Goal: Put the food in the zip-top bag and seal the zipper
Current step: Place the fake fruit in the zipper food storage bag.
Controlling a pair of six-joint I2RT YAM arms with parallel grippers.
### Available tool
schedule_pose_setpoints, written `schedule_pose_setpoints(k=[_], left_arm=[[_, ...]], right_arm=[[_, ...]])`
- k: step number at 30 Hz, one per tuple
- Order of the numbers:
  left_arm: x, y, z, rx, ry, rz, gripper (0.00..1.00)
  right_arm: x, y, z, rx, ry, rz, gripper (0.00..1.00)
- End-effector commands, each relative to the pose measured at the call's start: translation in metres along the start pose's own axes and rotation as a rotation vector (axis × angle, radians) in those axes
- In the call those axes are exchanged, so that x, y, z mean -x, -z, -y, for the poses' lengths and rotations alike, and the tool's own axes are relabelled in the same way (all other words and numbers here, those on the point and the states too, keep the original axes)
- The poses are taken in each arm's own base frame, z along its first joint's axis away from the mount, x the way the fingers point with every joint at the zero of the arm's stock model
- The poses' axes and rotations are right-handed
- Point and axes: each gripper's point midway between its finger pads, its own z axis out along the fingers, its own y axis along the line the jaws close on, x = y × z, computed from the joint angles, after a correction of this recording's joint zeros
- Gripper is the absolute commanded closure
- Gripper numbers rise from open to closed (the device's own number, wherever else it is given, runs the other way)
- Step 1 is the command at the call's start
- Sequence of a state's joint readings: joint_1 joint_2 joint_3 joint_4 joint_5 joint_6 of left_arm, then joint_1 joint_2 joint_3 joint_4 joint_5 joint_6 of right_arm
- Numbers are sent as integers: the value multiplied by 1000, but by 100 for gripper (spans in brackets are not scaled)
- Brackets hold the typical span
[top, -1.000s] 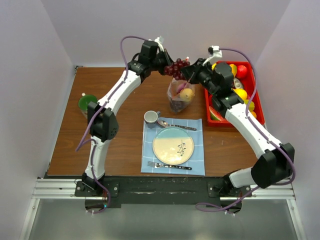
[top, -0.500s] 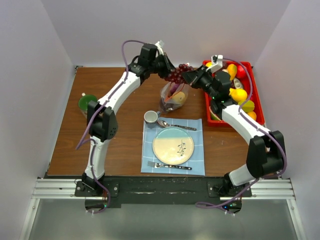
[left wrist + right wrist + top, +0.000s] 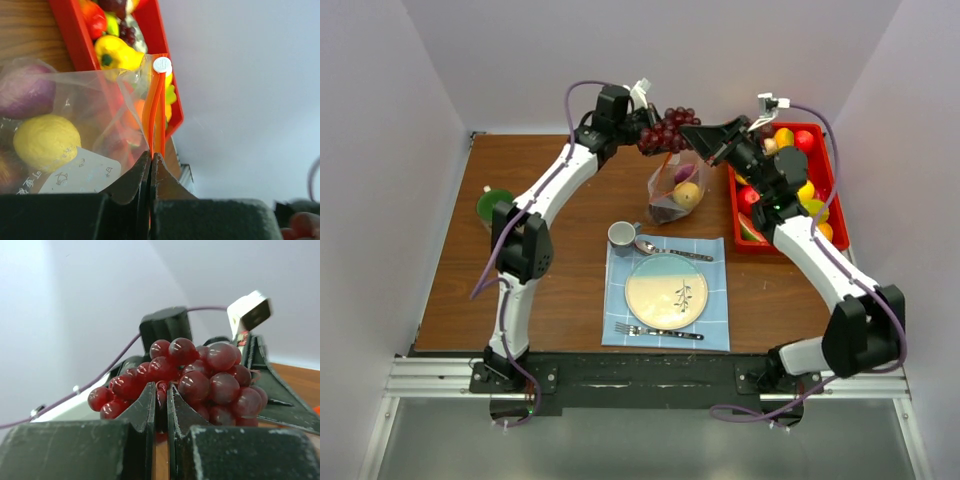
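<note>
My left gripper (image 3: pixel 642 133) is shut on the orange-red zipper (image 3: pixel 156 107) and holds the clear zip-top bag (image 3: pixel 677 190) up by its mouth edge at the back of the table. In the left wrist view the bag (image 3: pixel 75 115) holds a yellow lemon (image 3: pixel 46 142) and a purple piece (image 3: pixel 25 92). My right gripper (image 3: pixel 686 131) is shut on a bunch of purple grapes (image 3: pixel 665 127) and holds it above the bag's mouth, right beside the left gripper. The grapes fill the right wrist view (image 3: pixel 200 375).
A red tray (image 3: pixel 832 170) with several more toy fruits stands at the back right. A plate (image 3: pixel 666 292) on a blue placemat (image 3: pixel 714 325), a fork (image 3: pixel 658 331), a spoon (image 3: pixel 665 250) and a white cup (image 3: pixel 622 235) lie near the front. A green cup (image 3: pixel 492 205) stands at the left.
My right gripper has risen with the grapes and shifted slightly left, close against the left gripper. The hanging bag has swung a little under the left gripper.
</note>
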State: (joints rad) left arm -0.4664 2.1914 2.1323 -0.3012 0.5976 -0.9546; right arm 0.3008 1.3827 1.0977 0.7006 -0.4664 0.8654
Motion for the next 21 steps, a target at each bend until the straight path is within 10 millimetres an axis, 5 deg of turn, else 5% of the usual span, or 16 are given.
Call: schedule_pose_setpoints(k=[1, 8, 12, 21], left_arm=[[8, 26, 42, -179, -64, -70, 100], [-8, 32, 39, -212, -85, -149, 100], [-9, 35, 40, -214, -101, -157, 100], [-12, 38, 42, -222, -111, -166, 100]], right_arm=[[-22, 1, -29, 268, -43, -69, 100], [-56, -6, -2, 436, -193, -122, 100], [-77, 0, 29, 345, -244, -135, 100], [-102, 4, 57, 228, -219, -191, 100]])
